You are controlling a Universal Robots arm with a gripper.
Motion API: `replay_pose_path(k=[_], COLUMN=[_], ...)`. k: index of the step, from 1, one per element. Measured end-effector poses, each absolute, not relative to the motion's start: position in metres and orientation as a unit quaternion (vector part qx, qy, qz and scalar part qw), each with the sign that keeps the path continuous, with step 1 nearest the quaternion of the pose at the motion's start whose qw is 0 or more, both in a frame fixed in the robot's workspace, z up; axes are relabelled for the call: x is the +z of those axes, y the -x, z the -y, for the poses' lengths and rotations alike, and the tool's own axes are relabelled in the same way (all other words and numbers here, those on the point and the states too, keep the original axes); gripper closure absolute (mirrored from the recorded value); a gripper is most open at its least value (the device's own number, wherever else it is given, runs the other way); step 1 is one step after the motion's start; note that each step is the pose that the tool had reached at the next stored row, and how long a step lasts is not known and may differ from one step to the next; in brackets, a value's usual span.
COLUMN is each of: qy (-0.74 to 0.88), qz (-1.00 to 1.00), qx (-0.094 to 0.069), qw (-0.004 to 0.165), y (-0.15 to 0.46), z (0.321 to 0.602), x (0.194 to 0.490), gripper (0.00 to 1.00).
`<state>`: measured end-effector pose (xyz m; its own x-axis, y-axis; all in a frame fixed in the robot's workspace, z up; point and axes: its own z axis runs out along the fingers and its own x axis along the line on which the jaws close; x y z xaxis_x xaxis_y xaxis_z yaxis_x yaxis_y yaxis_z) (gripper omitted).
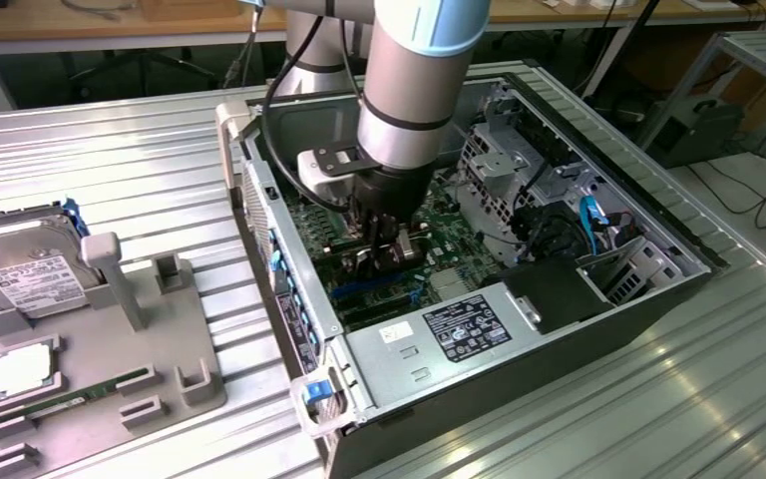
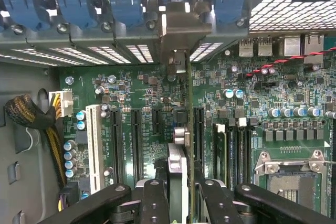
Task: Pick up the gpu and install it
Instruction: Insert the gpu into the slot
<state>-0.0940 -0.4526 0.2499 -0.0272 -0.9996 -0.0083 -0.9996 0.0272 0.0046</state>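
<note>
My gripper (image 1: pixel 386 239) reaches down into the open computer case (image 1: pixel 356 374) from above. It is shut on the gpu (image 1: pixel 399 261), which stands on edge between the two black fingers (image 2: pixel 155 198). In the wrist view the gpu (image 2: pixel 178 145) runs edge-on away from the gripper (image 2: pixel 178 195) over the green motherboard (image 2: pixel 131 93). It is lined up beside a long black expansion slot (image 2: pixel 198 129). Its silver end bracket (image 2: pixel 176 35) reaches the case's rear slot openings. Whether the card's edge sits in the slot I cannot tell.
Several more slots (image 2: pixel 115 140) and a white slot (image 2: pixel 94 145) lie beside the card, and a CPU socket (image 2: pixel 289 177) is on the other side. A grey holder (image 1: pixel 91 369) at the exterior view's left carries a hard drive (image 1: pixel 31 279) and a RAM stick (image 1: pixel 71 399). A power supply (image 1: pixel 470 329) fills the case's near corner.
</note>
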Motion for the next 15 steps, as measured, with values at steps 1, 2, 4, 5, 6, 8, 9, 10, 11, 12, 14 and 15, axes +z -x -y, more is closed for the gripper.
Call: replay_pose_path(k=[1,2,4,5,6,8,9,10,11,12,14,15], qy=[0.698,0.698,0.698,0.698,0.698,0.698,0.698,0.698,0.698,0.698,0.698,0.698], qz=[-0.717,-0.716,-0.716,-0.716,-0.716,-0.716,-0.716,-0.716,-0.716,-0.716,-0.716,-0.716], qx=[0.005,0.005,0.005,0.005,0.005,0.005,0.005,0.005,0.005,0.005,0.004,0.004], qw=[0.001,0.001,0.002,0.001,0.001,0.001,0.001,0.001,0.001,0.001,0.001,0.001], y=[0.0940,0.0940,0.0940,0.0940,0.0940,0.0938,0.0937,0.0936,0.0936,0.0936,0.0936,0.0936], z=[0.4526,0.4525,0.4525,0.4525,0.4525,0.4526,0.4526,0.4526,0.4526,0.4526,0.4526,0.4526], x=[0.2498,0.2496,0.2489,0.2486,0.2482,0.2470,0.2468,0.2466,0.2463,0.2461,0.2454,0.2452], gripper=[0.72,0.72,0.72,0.72,0.72,0.72,0.72,0.72,0.72,0.72,0.72,0.72])
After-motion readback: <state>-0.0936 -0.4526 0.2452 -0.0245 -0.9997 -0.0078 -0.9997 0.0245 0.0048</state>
